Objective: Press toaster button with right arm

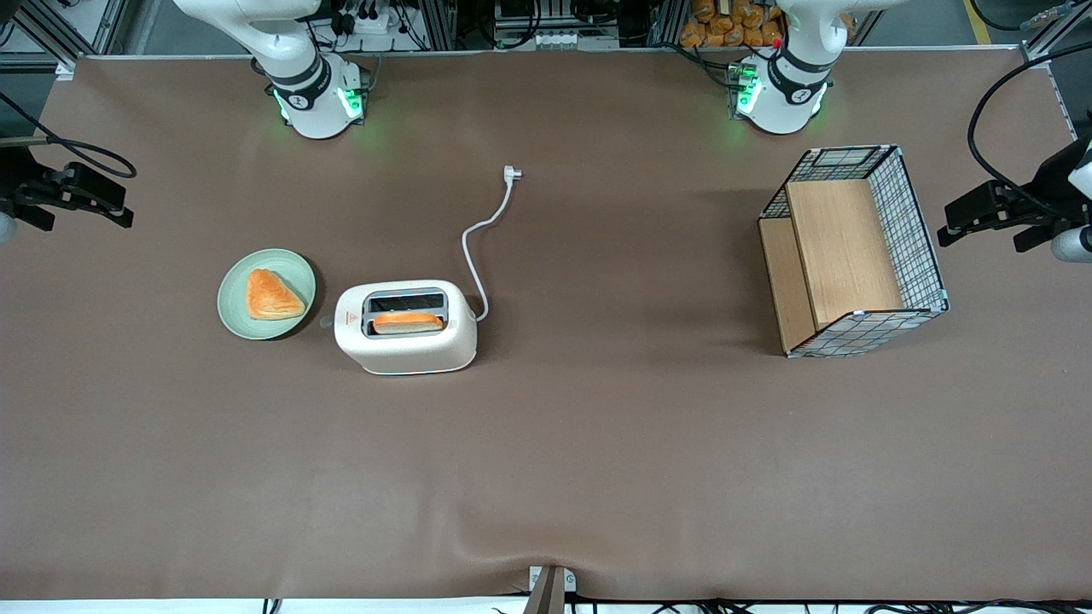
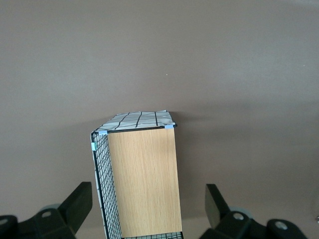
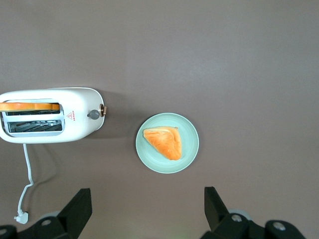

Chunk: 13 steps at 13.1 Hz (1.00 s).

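Note:
The cream-white toaster [image 1: 405,341] [image 3: 79,124] stands on the brown table with an orange slice of toast [image 1: 408,322] in the slot nearer the front camera. Its small grey button [image 3: 93,114] sticks out at the narrow end by the red triangle mark [image 1: 349,319], facing the green plate. The right arm [image 1: 290,60] rises out of the front view, but its gripper shows at the left edge there. In the right wrist view the gripper [image 3: 148,209] is open and holds nothing. It hangs high above the table, well apart from the toaster.
A pale green plate [image 1: 239,311] [image 3: 189,154] with a triangular piece of bread [image 3: 163,141] lies beside the toaster's button end. The white cord ends in a plug [image 1: 512,174] [image 3: 21,217]. A wire-and-wood basket [image 1: 853,251] [image 2: 142,179] stands toward the parked arm's end.

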Each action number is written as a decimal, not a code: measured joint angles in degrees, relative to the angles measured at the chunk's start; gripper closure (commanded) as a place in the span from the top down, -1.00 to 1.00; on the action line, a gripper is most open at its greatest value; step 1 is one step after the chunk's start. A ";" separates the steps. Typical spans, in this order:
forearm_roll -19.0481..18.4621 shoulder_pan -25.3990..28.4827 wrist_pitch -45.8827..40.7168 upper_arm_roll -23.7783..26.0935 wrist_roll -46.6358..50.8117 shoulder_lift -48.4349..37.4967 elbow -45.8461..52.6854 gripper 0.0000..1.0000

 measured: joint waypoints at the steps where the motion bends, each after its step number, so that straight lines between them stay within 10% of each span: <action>1: 0.00 0.00 -0.03 0.00 -0.16 0.10 -0.03 1.00; 7: 0.00 -0.15 -0.88 -0.06 -0.48 0.83 -0.50 0.91; 11: 0.21 -0.23 -1.17 -0.04 -0.52 2.13 -0.60 -0.62; 13: 1.00 -0.23 -1.18 -0.03 -0.52 2.83 -0.61 -0.96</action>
